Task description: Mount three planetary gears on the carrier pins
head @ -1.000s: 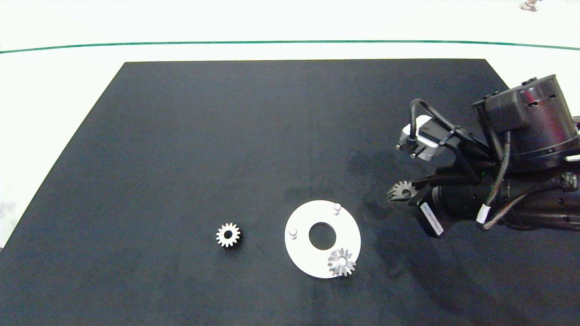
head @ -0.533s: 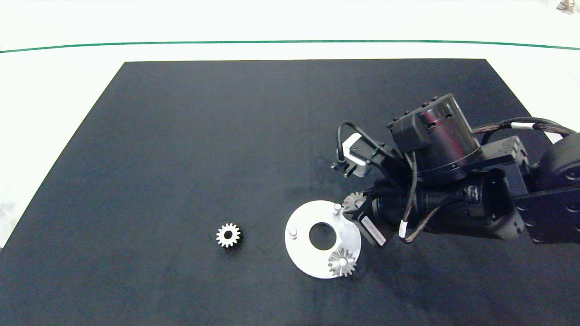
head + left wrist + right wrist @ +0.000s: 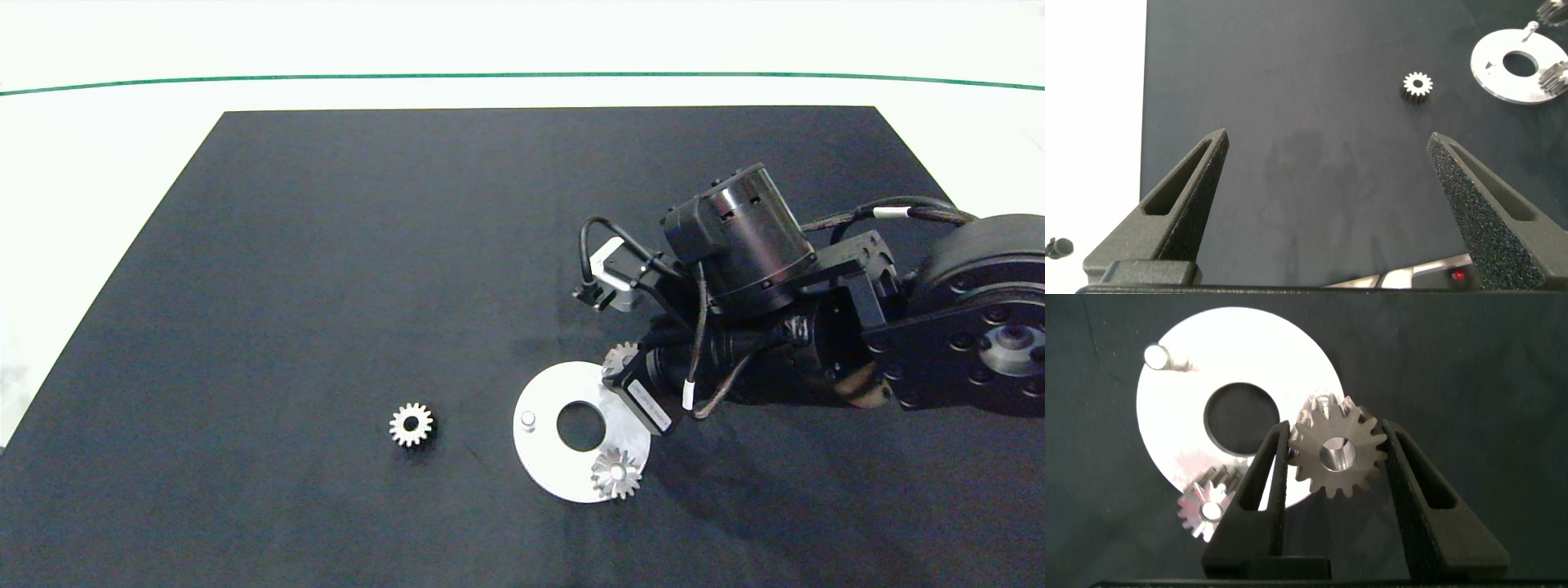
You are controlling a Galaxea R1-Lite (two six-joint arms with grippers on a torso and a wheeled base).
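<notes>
One small silver toothed gear (image 3: 1337,453) is clamped between the right gripper's (image 3: 1337,457) fingers above the flat white ring-shaped disc (image 3: 543,457); left gripper (image 3: 1331,180) fingers spread, idle.

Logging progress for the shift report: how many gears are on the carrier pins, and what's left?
One planetary gear already sits on a pin of the white disc. The right tool holds a second gear at the far pin, not visibly seated. A third gear lies loose on the mat, and one pin stands bare. The left tool hangs open, away from the disc.
</notes>
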